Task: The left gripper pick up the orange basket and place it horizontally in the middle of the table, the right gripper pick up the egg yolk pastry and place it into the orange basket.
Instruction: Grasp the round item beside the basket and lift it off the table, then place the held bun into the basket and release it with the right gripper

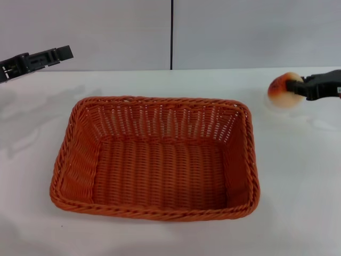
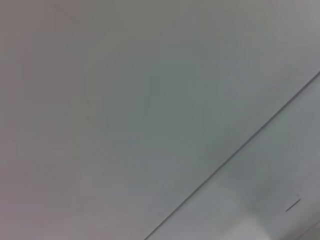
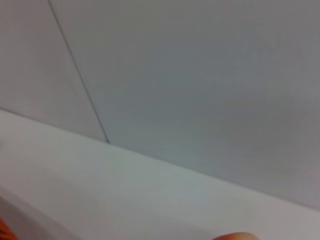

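Observation:
The orange basket lies lengthwise across the middle of the white table, upright and with nothing in it. To its right, above the table, the egg yolk pastry hangs in the air with my right gripper shut on it; it is level with the basket's far right corner and apart from it. A sliver of the pastry shows in the right wrist view, along with a bit of the basket. My left gripper is raised at the far left, well away from the basket.
A grey wall with a dark vertical seam stands behind the table. The left wrist view shows only grey wall panels with a seam.

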Tool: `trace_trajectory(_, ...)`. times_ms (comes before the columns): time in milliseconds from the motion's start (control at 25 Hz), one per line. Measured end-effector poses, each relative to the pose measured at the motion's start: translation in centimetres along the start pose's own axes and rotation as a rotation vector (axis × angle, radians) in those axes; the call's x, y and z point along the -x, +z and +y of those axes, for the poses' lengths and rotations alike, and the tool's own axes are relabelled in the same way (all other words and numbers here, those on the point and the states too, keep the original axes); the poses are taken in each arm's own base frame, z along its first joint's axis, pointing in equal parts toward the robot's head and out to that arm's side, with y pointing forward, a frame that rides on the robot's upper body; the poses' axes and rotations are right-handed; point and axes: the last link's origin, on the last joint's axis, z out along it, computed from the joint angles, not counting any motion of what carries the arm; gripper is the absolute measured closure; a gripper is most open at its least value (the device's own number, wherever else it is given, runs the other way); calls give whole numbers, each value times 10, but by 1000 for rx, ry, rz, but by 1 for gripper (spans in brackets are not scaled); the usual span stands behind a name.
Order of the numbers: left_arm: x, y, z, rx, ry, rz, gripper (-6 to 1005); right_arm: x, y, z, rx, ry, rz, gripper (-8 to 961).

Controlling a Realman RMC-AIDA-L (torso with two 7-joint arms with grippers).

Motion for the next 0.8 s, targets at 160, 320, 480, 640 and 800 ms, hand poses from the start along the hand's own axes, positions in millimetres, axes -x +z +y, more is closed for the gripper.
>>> trace_trajectory(160, 0, 1, 0, 2, -2, 5, 299, 11, -9, 5, 31, -21, -34, 769)
trace_trajectory(320, 2, 1, 0, 4, -4, 12, 299, 30, -15, 14, 69, -74, -66, 817)
trace_trajectory(480, 5, 1, 1, 7, -10, 19, 299, 54, -21, 24, 70, -164, -101, 848)
trace_trajectory(640, 9, 2, 0, 10, -15, 27, 299, 77, -14, 46, 126, -269, -128, 864)
trace_trajectory(800, 13, 2, 1, 17, -20, 36, 298, 88, 5, 84, 254, -363, -133, 879)
